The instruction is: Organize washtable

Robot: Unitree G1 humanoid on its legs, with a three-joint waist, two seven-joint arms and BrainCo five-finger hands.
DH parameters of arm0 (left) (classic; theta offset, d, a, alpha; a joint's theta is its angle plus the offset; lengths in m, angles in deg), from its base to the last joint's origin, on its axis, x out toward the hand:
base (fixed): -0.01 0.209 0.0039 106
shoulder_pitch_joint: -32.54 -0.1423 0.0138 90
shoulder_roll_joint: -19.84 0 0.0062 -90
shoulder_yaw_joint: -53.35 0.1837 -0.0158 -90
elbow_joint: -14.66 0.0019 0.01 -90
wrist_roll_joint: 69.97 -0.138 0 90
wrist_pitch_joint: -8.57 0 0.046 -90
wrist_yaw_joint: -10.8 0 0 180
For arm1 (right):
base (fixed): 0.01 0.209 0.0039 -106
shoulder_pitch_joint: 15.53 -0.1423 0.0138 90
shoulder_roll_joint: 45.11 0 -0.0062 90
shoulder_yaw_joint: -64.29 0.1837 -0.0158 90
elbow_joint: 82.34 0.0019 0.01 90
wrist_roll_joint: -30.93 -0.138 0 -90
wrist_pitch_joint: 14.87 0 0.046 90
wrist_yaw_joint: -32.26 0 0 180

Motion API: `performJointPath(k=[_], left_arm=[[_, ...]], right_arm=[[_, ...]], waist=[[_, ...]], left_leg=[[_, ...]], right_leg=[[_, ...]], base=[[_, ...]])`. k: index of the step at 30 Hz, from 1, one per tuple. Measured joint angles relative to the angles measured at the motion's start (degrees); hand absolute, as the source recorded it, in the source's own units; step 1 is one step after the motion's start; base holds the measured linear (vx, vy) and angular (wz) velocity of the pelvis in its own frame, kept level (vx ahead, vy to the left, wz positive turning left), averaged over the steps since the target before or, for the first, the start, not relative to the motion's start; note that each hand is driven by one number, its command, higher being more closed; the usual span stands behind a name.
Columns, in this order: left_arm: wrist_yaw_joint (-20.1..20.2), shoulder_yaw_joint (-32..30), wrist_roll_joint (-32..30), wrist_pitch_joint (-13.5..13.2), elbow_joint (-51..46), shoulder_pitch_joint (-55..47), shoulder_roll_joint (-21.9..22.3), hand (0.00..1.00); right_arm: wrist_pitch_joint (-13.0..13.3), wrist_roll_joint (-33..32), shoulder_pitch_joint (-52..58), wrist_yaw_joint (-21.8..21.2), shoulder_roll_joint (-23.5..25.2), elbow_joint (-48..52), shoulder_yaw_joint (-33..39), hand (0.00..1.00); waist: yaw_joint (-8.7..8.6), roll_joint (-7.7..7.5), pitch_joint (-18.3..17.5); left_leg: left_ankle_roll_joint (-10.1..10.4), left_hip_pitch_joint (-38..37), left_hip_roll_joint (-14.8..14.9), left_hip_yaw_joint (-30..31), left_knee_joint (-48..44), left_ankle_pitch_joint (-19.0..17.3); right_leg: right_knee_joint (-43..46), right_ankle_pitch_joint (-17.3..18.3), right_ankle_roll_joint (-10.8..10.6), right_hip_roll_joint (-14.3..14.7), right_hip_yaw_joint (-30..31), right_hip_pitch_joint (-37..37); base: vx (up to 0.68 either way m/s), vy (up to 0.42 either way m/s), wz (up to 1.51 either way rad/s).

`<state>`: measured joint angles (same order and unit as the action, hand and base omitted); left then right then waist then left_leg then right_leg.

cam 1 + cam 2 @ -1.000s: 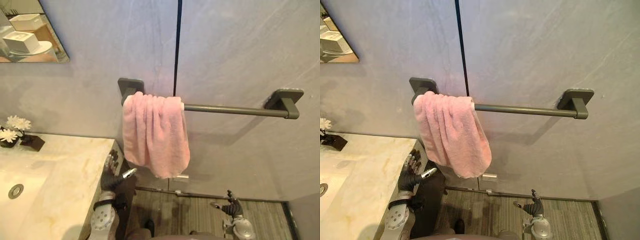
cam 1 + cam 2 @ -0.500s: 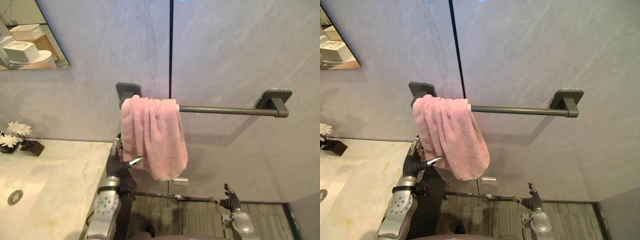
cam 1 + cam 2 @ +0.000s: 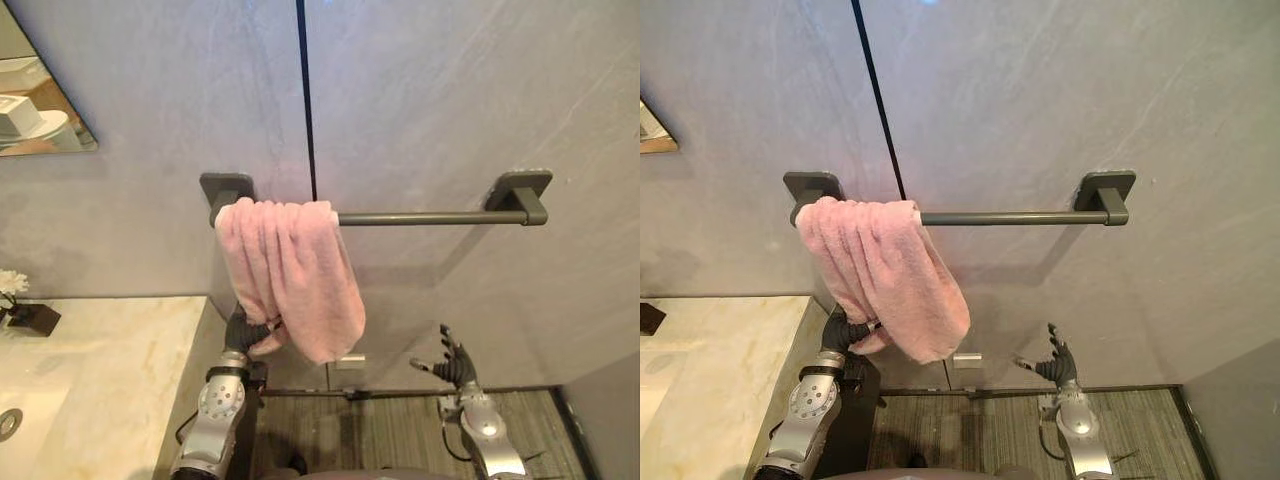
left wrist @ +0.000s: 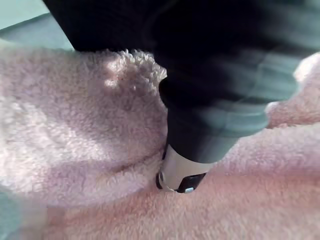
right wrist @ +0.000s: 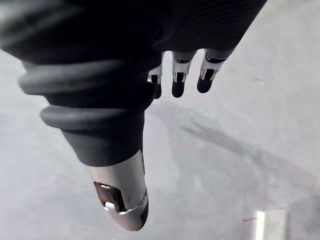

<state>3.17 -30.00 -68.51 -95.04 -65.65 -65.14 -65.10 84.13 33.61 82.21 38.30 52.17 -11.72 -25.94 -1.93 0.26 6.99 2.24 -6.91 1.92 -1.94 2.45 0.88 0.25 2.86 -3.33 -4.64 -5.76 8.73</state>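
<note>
A pink towel (image 3: 290, 270) hangs bunched over the left end of a dark wall bar (image 3: 430, 217). My left hand (image 3: 243, 335) reaches up from beside the counter to the towel's lower left edge, and its fingers are curled into the cloth. In the left wrist view the thumb (image 4: 182, 175) presses into folds of the towel (image 4: 75, 140). My right hand (image 3: 452, 362) is low on the right, in front of the wall, fingers (image 5: 179, 75) straight and spread, touching nothing.
A marble counter (image 3: 100, 370) with a sink drain (image 3: 5, 425) lies at the lower left, with a white flower in a dark pot (image 3: 25, 310) at its back. A mirror (image 3: 30, 100) hangs above. A small wall plate (image 3: 350, 360) sits under the towel, over striped flooring (image 3: 400, 430).
The camera has swung right. My left hand rose from beside the counter edge to the towel and curled onto its lower edge. The right hand lifted slightly.
</note>
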Motion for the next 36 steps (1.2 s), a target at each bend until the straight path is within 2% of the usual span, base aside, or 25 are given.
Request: performJointPath(k=[4, 9, 10, 16, 22, 23, 26, 32, 36], left_arm=[[-0.01, -0.03, 0.02, 0.0, -0.35, -0.04, -0.17, 1.0], [0.04, -0.08, 0.01, -0.04, -2.57, -0.06, -0.16, 1.0], [0.04, -0.1, 0.01, -0.06, -2.95, -0.06, -0.17, 1.0], [0.03, 0.06, 0.02, -0.09, -3.26, -0.06, -0.1, 1.0], [0.01, 3.1, 0.05, -0.35, -3.31, 0.04, -0.08, 1.0], [0.0, 3.49, 0.05, -0.35, -3.31, 0.08, 0.04, 1.0], [-0.02, 4.65, 0.05, -0.37, -3.3, 0.23, 0.25, 1.0], [-0.13, 5.15, 0.05, -0.41, -3.23, 0.21, 0.65, 1.0], [-0.13, 5.14, 0.04, -0.43, -3.02, 0.2, 0.63, 1.0]], right_arm=[[0.67, -0.75, 1.82, -1.7, -2.86, 10.07, -0.89, 0.0], [2.6, -5.37, 2.43, -6.44, -7.58, 20.66, -3.41, 0.0], [3.48, -6.88, 2.18, -7.58, -8.62, 21.53, -4.63, 0.0], [3.9, -14.24, -2.27, -12.08, -12.91, 23.3, -13.33, 0.0], [3.82, -16.55, -8.55, -14.24, -13.73, 22.93, -22.19, 0.0], [3.81, -16.73, -10.25, -14.68, -13.42, 22.84, -24.33, 1.0], [3.83, -16.77, -13.23, -15.03, -11.54, 20.62, -27.65, 1.0], [3.75, -16.52, -13.87, -14.45, -10.25, 17.6, -28.96, 1.0], [3.61, -15.22, -13.84, -14.04, -8.45, 15.43, -29.16, 1.0]], waist=[[0.21, 0.01, 0.01], [-0.2, 0.02, 0.03], [-0.04, 0.02, 0.03], [0.42, 0.02, 0.02], [1.35, -0.03, -0.09], [1.34, -0.02, -0.09], [1.49, -0.08, -0.15], [2.7, -0.1, -0.55], [2.71, -0.14, -1.46]], left_leg=[[0.02, -0.63, 0.15, -1.17, 0.16, -0.06], [-0.01, -1.07, 0.16, -1.54, 0.51, -0.07], [-0.02, -1.25, 0.15, -1.54, 0.58, -0.07], [-0.05, -1.34, 0.15, -1.53, 0.94, -0.08], [-0.08, -0.3, 0.13, -1.14, 0.56, -0.02], [-0.08, -0.21, 0.13, -1.02, 0.53, -0.02], [-0.16, 0.19, 0.09, -0.19, 0.46, 0.26], [-0.1, 0.29, 0.13, 0.48, 0.68, 0.78], [-0.14, 0.4, 0.11, 1.42, 1.57, 1.64]], right_leg=[[-0.02, 0.0, 0.01, 0.08, 1.21, 0.07], [0.69, 0.02, -0.01, 0.1, 1.83, 0.02], [0.77, 0.03, -0.02, 0.09, 1.87, -0.05], [1.09, 0.1, -0.09, 0.12, 2.11, -0.45], [1.29, 0.09, -0.07, 0.12, 1.89, -0.87], [1.26, 0.09, -0.07, 0.13, 1.79, -0.88], [1.25, 0.09, -0.06, 0.12, 1.2, -0.87], [1.35, 0.12, -0.02, 0.2, 0.78, -0.76], [1.53, 0.15, 0.02, 0.2, -0.13, -0.9]], base=[[0.0, -0.01, -0.16], [-0.03, -0.005, -0.06], [-0.05, -0.007, 0.0], [-0.04, -0.008, -0.01], [0.01, -0.009, 0.03], [0.0, -0.02, 0.05], [-0.01, -0.023, 0.13], [-0.04, -0.02, 0.06], [-0.04, -0.02, 0.12]])
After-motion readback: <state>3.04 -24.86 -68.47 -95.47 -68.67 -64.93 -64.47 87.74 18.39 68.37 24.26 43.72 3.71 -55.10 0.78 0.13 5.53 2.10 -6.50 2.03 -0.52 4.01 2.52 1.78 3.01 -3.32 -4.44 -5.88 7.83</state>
